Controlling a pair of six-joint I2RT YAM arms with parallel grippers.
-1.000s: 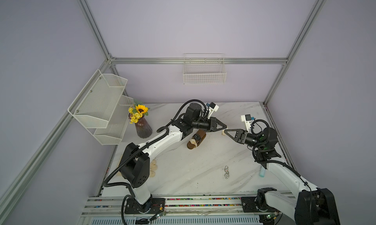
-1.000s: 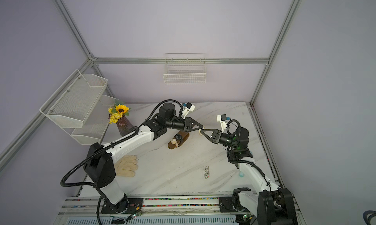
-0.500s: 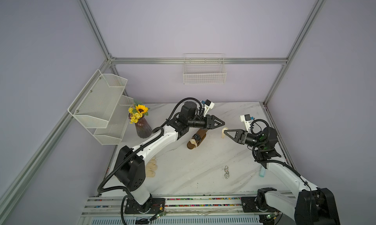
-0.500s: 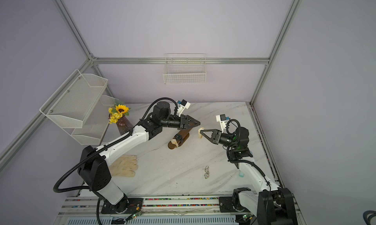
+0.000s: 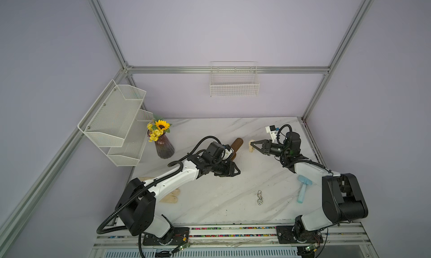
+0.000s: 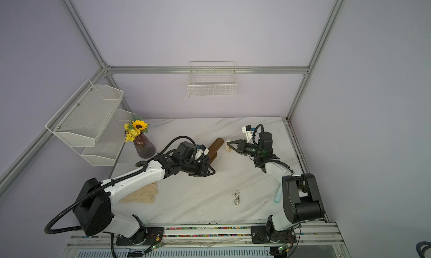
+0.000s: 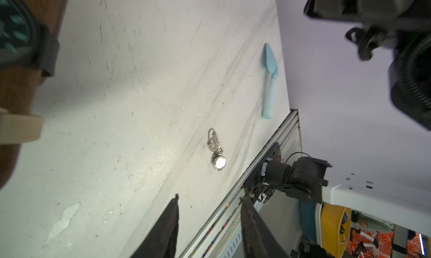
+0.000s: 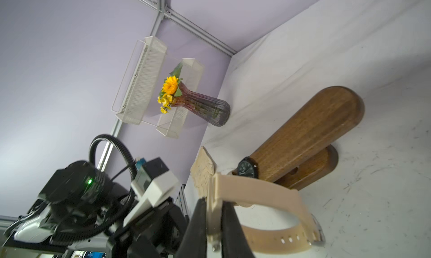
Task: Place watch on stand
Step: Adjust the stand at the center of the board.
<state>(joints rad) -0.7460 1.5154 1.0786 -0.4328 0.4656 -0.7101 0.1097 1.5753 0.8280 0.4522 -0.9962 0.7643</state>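
the right gripper (image 8: 214, 205) is pinching the strap of a beige watch (image 8: 263, 205) near its buckle end, jaws nearly together on the band, and is holding it up in the air just beside the rounded far end of the wooden stand (image 8: 310, 130). in both top views the beige watch (image 5: 251, 146) is hanging at the gripper tips, near the stand (image 5: 236, 144) but apart from it. in the right wrist view the strap is curving round in a closed loop, with its holes showing.

a black watch (image 8: 247, 169) with a dark dial is already sitting around the stand's long bar, toward the near end; part of another beige strap (image 7: 18, 126) is also wrapping the bar in the left wrist view.

the left gripper (image 7: 210, 224) is standing partly open with nothing between its jaws, hovering above the marble table (image 5: 210, 198) beside the near end of the stand.

a silver watch (image 5: 259, 198) with a metal link band is lying on the table, well apart from the stand, and a light blue brush (image 5: 303, 189) is lying near the right arm. a vase of sunflowers (image 5: 163, 142) is standing at the left wall, and a pair of cream gloves (image 6: 142, 193) is lying under the left arm.
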